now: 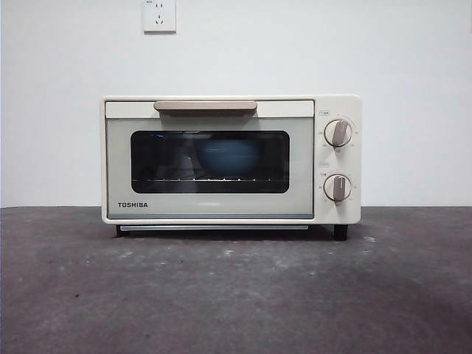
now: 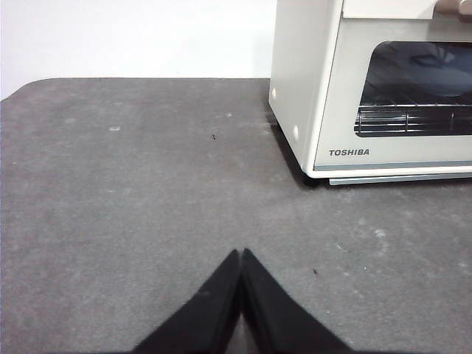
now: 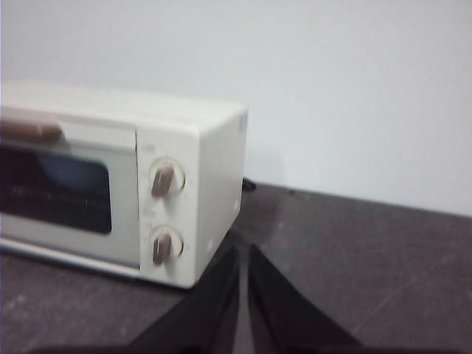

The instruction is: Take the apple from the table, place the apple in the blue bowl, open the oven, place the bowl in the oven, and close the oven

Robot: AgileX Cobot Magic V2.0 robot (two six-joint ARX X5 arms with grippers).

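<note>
Inside shut oven (image 1: 231, 158): blue bowl (image 1: 227, 158)

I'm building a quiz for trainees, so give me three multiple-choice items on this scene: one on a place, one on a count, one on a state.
1. Where is the blue bowl?
A. on the table
B. inside the oven
C. on top of the oven

2. How many knobs does the oven have?
A. one
B. two
C. three

3. The oven door is
A. shut
B. wide open
C. removed

Answers:
1 B, blue shows behind the glass on the rack.
2 B, two knobs sit one above the other.
3 A, the door lies flush with the front.
</note>
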